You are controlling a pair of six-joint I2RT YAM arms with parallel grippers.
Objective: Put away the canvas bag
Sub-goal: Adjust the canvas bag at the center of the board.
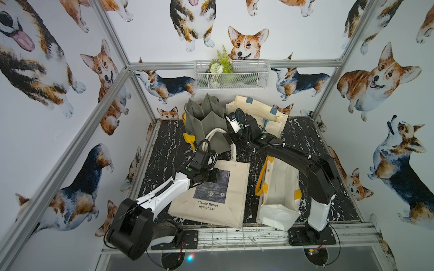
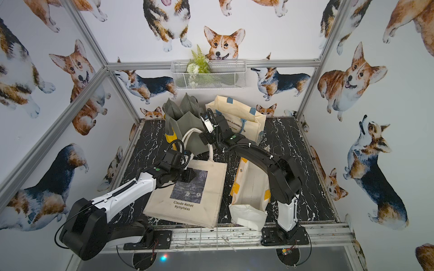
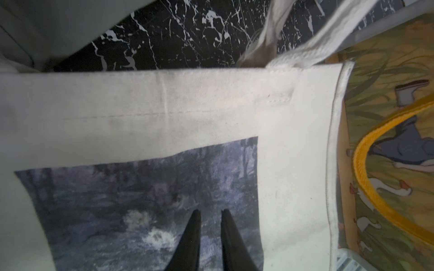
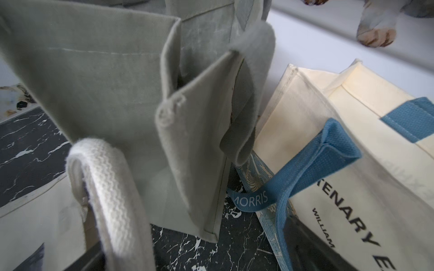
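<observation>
Not yet put away, lifting and stowing to come: flat on the black marble-patterned tabletop (image 1: pixel 305 131), cream canvas tote bag with blue Monet print (image 1: pixel 234 187). By its white woven handles (image 4: pixel 105 178), right gripper (image 1: pixel 228 139), fully open. Over the print, left gripper (image 3: pixel 210 212), narrowly apart, apparently clasping nothing.

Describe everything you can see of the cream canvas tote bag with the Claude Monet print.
The cream canvas tote bag lies flat on the black marbled tabletop, mouth towards the back. Its face carries a dark blue-grey painting print above the words Claude Monet Nymphéas. Two white woven handles arch up against the grey standing bag. The left hand is poised over the print, fingers slightly apart.
</observation>
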